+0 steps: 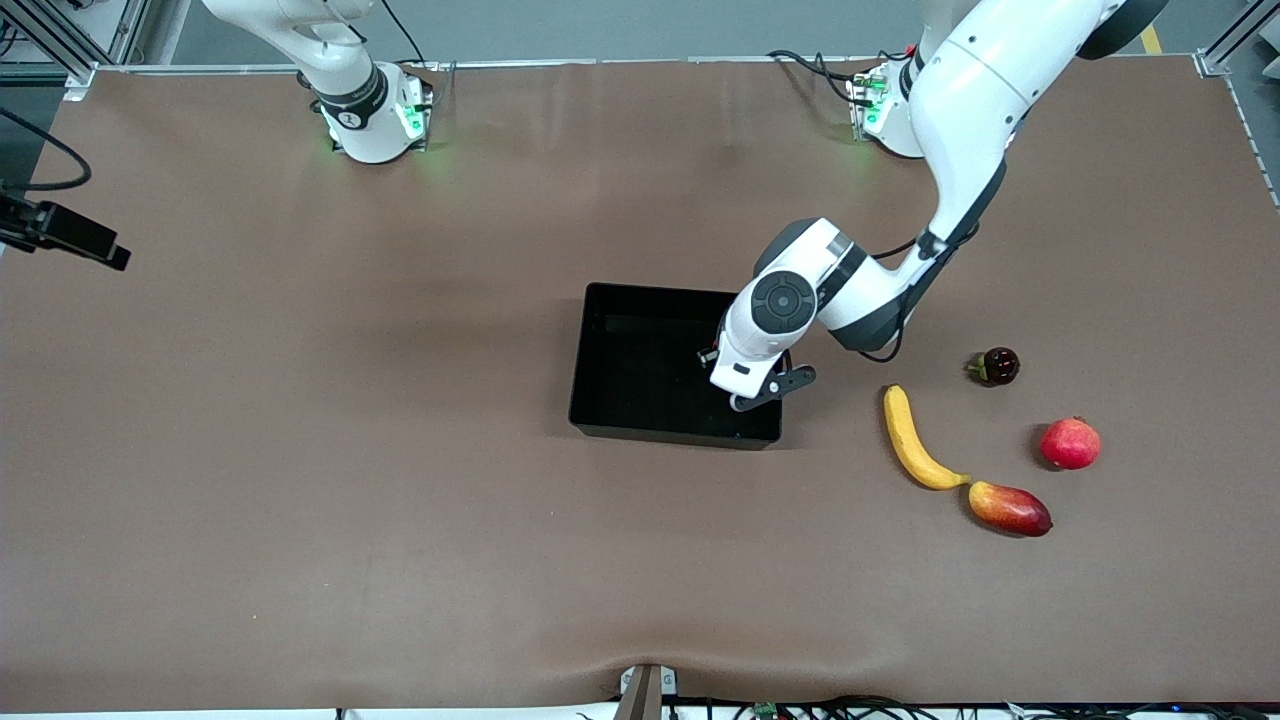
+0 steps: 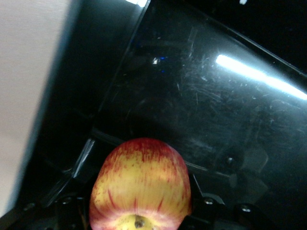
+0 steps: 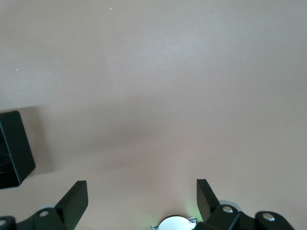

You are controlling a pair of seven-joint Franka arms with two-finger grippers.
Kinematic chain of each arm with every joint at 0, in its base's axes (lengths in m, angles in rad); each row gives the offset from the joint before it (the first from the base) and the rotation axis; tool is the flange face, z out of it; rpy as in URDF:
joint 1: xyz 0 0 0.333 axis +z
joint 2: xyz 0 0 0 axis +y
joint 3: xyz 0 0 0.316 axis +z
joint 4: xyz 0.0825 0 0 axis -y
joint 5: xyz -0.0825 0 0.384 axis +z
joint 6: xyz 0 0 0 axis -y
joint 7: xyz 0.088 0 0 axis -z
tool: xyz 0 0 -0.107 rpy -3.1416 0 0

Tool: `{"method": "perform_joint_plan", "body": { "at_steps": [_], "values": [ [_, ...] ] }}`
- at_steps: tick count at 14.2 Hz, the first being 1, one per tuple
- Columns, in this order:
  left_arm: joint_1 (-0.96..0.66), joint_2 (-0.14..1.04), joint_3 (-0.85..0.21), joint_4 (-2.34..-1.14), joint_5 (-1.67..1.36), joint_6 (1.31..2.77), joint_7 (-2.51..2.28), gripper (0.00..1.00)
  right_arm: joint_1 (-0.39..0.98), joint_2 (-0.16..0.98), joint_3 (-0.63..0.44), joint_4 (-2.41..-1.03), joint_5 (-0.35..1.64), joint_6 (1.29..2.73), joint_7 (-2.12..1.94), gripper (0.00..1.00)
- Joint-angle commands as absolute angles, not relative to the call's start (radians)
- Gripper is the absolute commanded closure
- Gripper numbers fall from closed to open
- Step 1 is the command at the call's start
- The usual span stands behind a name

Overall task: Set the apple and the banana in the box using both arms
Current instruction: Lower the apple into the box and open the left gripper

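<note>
Brown bench (image 1: 300, 480) throughout, robot bases along its top edge. Toward the right arm's end, nothing but bare surface under the right tool (image 3: 142, 196), fingers spread wide, nothing between them, waiting above the bench. At centre, the box (image 1: 600, 370), glossy black, nothing visible lying on its floor. Over the box's end toward the left arm, the left tool (image 2: 139, 211), partly closed around the apple (image 2: 140, 184), red and yellow streaked, hanging above the black floor, not yet released. Probably low over the box, though height hard to judge. Further toward the left arm's end, the banana (image 1: 915, 440) flat on the bench, untouched, its tip just beside a mango (image 1: 1010, 508). Near these, a dark small fruit (image 1: 997, 366) and a plain red fruit (image 1: 1070, 443). Roughly the first half nearly done: apple release left, then the whole banana transfer.
</note>
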State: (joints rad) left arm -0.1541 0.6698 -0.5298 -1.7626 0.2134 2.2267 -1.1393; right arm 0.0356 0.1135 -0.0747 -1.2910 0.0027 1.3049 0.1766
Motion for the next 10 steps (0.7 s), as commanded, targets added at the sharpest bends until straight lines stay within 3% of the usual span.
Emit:
{"method": "perform_joint_plan", "body": {
  "at_steps": [1, 3, 4, 5, 6, 10],
  "values": [
    [-0.166, 0.71, -0.525, -1.743, 0.256, 2.253, -1.161, 1.0, 0.037, -0.01, -0.054, -1.457, -0.043, 1.379, 0.163, 0.0],
    [-0.166, 0.724, -0.525, -1.743, 0.256, 2.261, -1.161, 1.0, 0.032, -0.052, -0.057, -1.526, -0.044, 1.439, 0.12, 0.0],
    [-0.166, 0.723, -0.525, -1.744, 0.256, 2.26, -1.161, 0.91, 0.023, -0.052, -0.058, -1.528, -0.044, 1.437, 0.083, 0.0],
    [-0.163, 0.719, -0.525, -1.744, 0.256, 2.258, -1.16, 0.28, 0.015, -0.052, -0.057, -1.528, -0.043, 1.434, 0.06, 0.0],
    [-0.163, 0.713, -0.525, -1.744, 0.256, 2.255, -1.16, 0.0, 0.014, -0.052, -0.057, -1.526, -0.044, 1.433, 0.057, 0.0],
    [-0.153, 0.579, -0.537, -1.689, 0.239, 2.056, -1.175, 0.0, -0.008, -0.048, -0.058, -1.516, -0.049, 1.433, 0.051, 0.0]
  ]
}}
